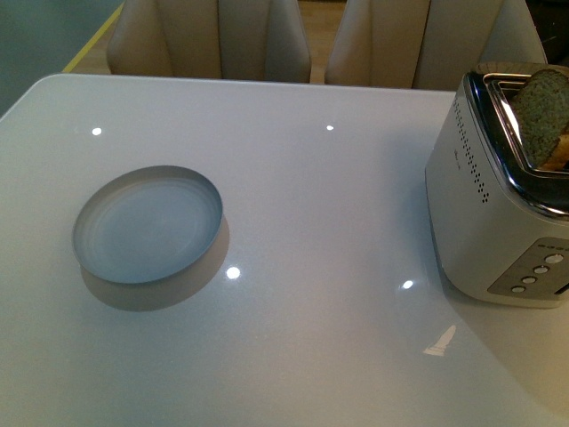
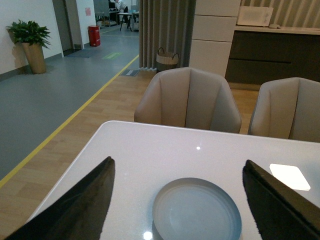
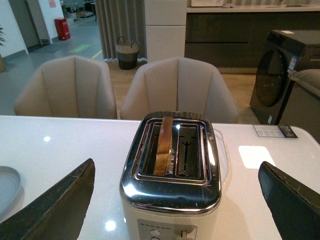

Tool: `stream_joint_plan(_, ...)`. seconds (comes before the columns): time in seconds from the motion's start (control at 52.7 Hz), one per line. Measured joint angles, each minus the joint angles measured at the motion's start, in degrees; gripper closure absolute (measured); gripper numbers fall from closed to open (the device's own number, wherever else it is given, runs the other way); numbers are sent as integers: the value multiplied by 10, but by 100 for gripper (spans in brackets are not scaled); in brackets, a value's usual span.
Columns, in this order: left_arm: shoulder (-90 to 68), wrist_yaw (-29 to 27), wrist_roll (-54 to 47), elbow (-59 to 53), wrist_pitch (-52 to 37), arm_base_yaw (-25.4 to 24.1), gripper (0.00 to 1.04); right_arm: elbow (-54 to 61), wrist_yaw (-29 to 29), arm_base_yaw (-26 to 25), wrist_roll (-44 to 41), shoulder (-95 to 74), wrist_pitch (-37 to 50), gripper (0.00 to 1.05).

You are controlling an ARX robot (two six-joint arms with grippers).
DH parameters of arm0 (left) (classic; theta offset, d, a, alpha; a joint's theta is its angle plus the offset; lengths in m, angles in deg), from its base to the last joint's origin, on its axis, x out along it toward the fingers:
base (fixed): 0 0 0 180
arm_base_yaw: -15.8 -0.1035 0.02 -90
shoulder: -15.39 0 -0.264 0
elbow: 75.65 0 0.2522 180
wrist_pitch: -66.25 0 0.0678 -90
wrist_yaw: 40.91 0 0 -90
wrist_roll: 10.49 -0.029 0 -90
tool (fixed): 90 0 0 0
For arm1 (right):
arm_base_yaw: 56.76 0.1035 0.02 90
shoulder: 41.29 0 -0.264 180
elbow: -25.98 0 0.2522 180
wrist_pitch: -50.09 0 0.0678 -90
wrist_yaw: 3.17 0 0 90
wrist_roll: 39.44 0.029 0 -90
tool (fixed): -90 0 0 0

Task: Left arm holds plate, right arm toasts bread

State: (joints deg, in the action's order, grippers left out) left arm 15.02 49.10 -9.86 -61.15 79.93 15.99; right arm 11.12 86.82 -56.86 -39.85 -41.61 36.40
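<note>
Plate [image 1: 148, 226] empty on desk [image 1: 320, 205], left side. Left end effector [image 2: 177, 200] spread wide, released, plate below and ahead of its fingers [image 2: 75, 205]. Bread [image 3: 163, 145] upright in toaster [image 3: 172, 175] slot, desk right. Right end effector [image 3: 175, 200] also released, back from toaster.

Empty plate [image 1: 148, 224] on table; bread [image 1: 543, 114] upright (in toaster slot)
</note>
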Motion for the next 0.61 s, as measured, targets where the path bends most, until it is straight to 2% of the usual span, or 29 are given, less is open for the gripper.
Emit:
stream_joint_plan(0.057,0,0,0,0,0,0,11,0,0,0,0,0,0,9)
stream_joint_plan(0.114,0,0,-1,0,0,0,6,0,0,0,0,0,0,9)
stream_joint_plan(0.171,0,0,-1,0,0,0,8,0,0,0,0,0,0,9)
stream_joint_plan(0.608,0,0,-1,0,0,0,7,0,0,0,0,0,0,9)
